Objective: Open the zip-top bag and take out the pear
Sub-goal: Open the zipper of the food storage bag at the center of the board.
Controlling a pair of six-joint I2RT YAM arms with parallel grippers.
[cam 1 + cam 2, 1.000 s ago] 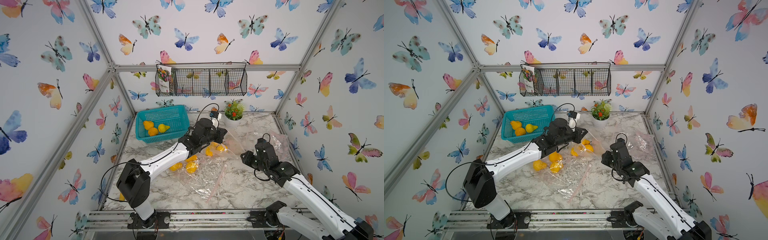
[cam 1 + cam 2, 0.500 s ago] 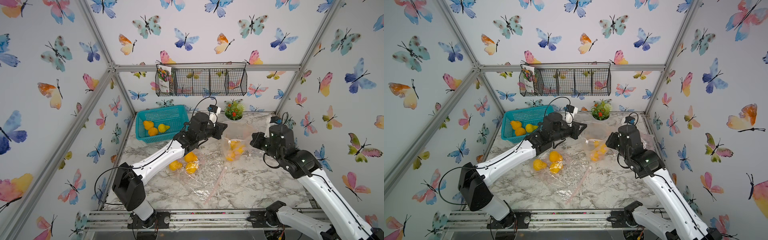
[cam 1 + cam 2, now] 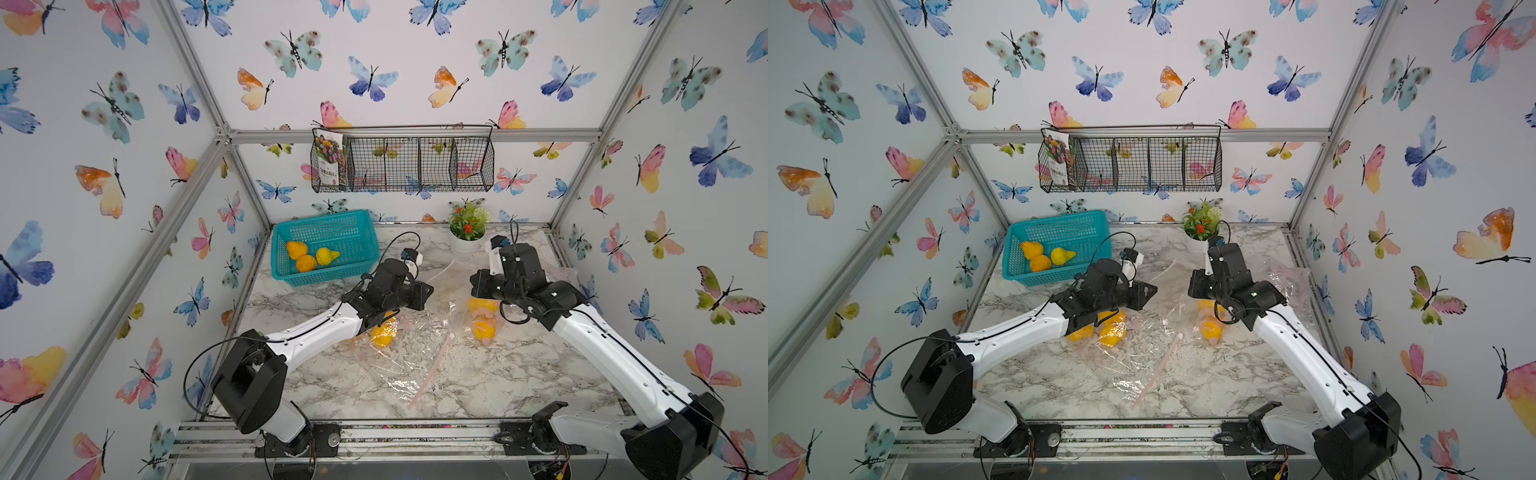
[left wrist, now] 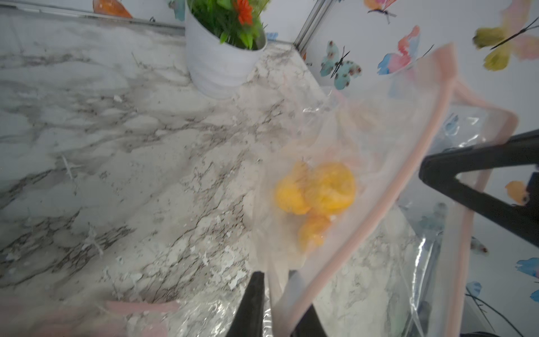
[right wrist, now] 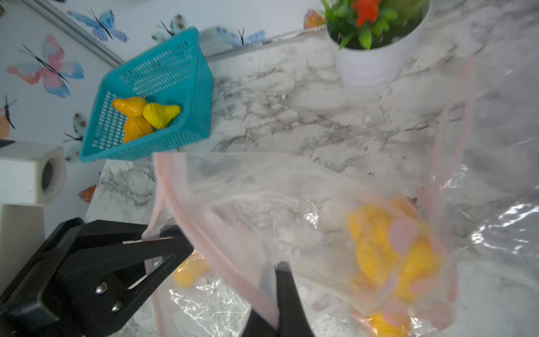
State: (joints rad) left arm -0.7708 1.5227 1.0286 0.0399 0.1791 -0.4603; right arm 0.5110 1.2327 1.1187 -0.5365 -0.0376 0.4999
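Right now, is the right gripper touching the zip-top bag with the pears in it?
Touching. The right wrist view shows the pink rim of the zip-top bag pinched between the shut jaws of the right gripper, with the clear film stretching away from them.

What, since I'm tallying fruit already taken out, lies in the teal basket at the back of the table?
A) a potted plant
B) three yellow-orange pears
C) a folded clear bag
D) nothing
B: in a top view three yellow-orange pears lie bunched together inside the teal basket.
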